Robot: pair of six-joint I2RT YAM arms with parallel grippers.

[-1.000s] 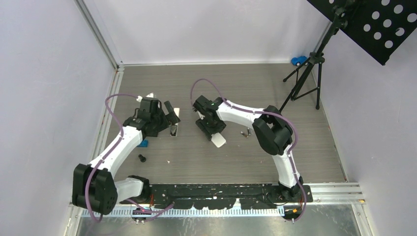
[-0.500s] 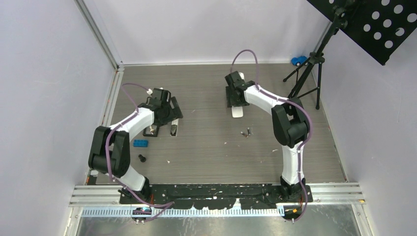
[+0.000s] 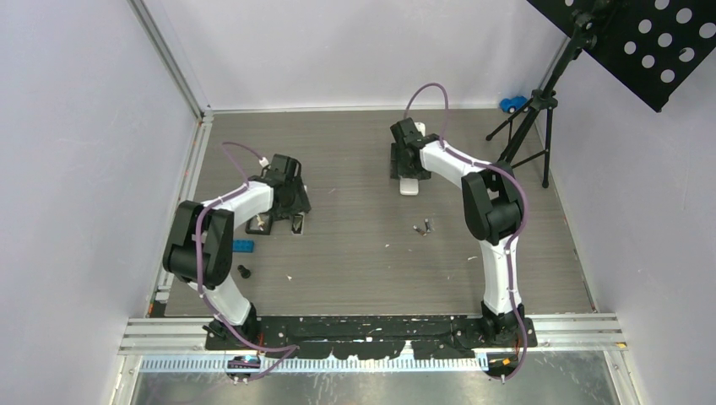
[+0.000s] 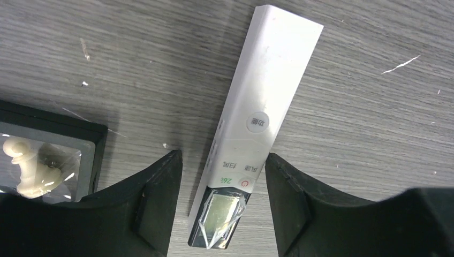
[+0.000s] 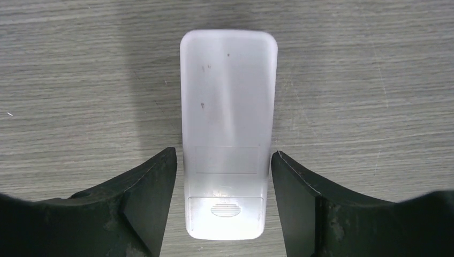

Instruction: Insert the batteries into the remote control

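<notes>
Batteries [image 3: 422,227] lay loose on bench [image 3: 355,253], near back-up white remote [image 5: 227,107]. Right end effector [image 5: 224,154] spread astride it. Left end effector [image 4: 222,156] spread astride slim remote [image 4: 262,107]. Batteries likely light, stiff, slick, roll-prone; pinch mid-barrel.

The top camera sits high above and behind the two arms. It looks down and sees the whole counter [image 3: 355,253], from the near edge to the far wall. The left wrist camera rides on the left end effector [image 4: 222,160] and looks straight down, very close to a thin white remote [image 4: 265,101]. The right wrist camera looks down the same way from the right end effector [image 5: 224,155], close over a wide white remote [image 5: 228,101]. The top view shows both remotes too, very small: the thin one left, the wide one farther back and right.
</notes>
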